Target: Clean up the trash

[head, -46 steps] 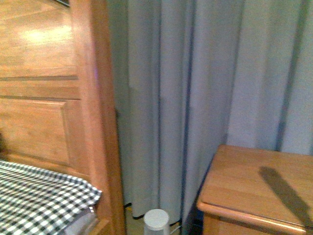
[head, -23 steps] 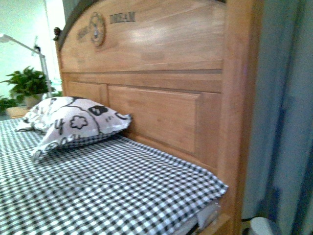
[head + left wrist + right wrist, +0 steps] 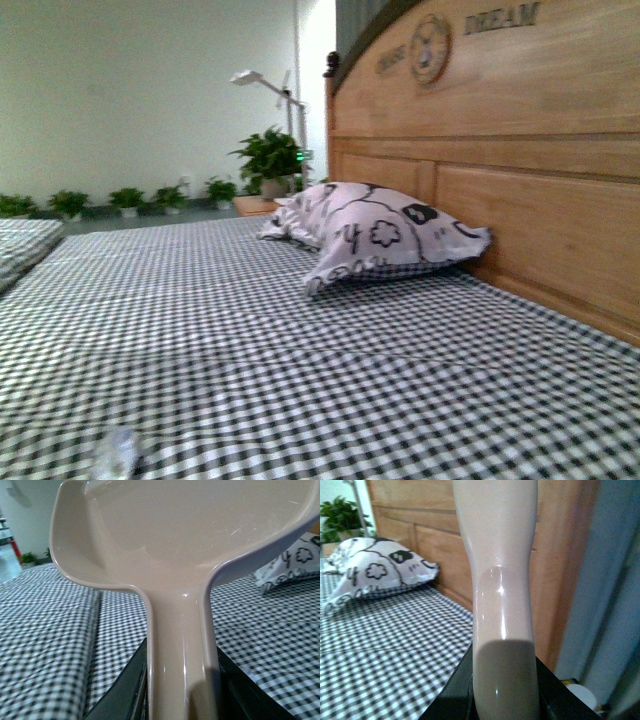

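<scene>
— Closest in?
— Left gripper (image 3: pixel 182 692) clamped on the stem of a beige plastic dustpan (image 3: pixel 180 535), scoop held above the bed. Right gripper (image 3: pixel 505 697) clenched round a pale glossy plastic handle (image 3: pixel 497 555), probably a brush; bristles out of view.
— And the trash?
— Small pale crumpled wad (image 3: pixel 115 455), lying on the black-and-white checked bedsheet (image 3: pixel 300 340) at the near left, well apart from everything else. Blurred, so hard to read in detail.
— Handling?
— Likely very light, soft and easily crushed; neither fragile nor slippery. Apt to roll or skitter across the cloth under a hard push. With both grippers full, no pinching: best nudged from its far side with the brush, into the dustpan lip pressed flat on the sheet.
— Pointing anywhere? Long axis?
— Cannot tell. Lumpy, perhaps slightly taller than wide, no clear direction.
— Farther on?
— Printed white pillow (image 3: pixel 380 235) at mid right, just beside the carved wooden headboard (image 3: pixel 540 170) running along the right. Beyond, by the far wall, a row of small potted green plants (image 3: pixel 130 198) and a white lamp (image 3: pixel 265 85).
</scene>
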Tool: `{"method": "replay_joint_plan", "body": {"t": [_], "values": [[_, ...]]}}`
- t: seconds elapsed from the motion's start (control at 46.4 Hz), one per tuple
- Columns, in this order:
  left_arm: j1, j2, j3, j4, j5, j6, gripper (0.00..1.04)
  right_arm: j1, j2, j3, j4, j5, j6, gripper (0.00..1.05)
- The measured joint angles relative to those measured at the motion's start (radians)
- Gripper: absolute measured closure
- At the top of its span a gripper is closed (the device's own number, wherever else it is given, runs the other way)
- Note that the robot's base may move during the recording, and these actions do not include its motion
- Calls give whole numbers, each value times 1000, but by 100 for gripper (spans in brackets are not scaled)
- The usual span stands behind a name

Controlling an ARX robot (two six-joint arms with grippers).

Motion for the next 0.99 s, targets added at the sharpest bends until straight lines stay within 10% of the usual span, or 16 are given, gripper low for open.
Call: {"method": "replay_joint_plan", "body": {"t": [0.539, 0.626, 0.992], "values": [[3, 9, 15, -54, 23, 13, 77, 3, 3, 0, 0, 2, 0, 86], [21, 128, 148, -325, 127, 130, 77, 2, 3, 0, 0, 1, 0, 86], [76, 627, 338, -312, 356, 665, 77, 2, 2, 0, 0, -2, 0, 86]]}}
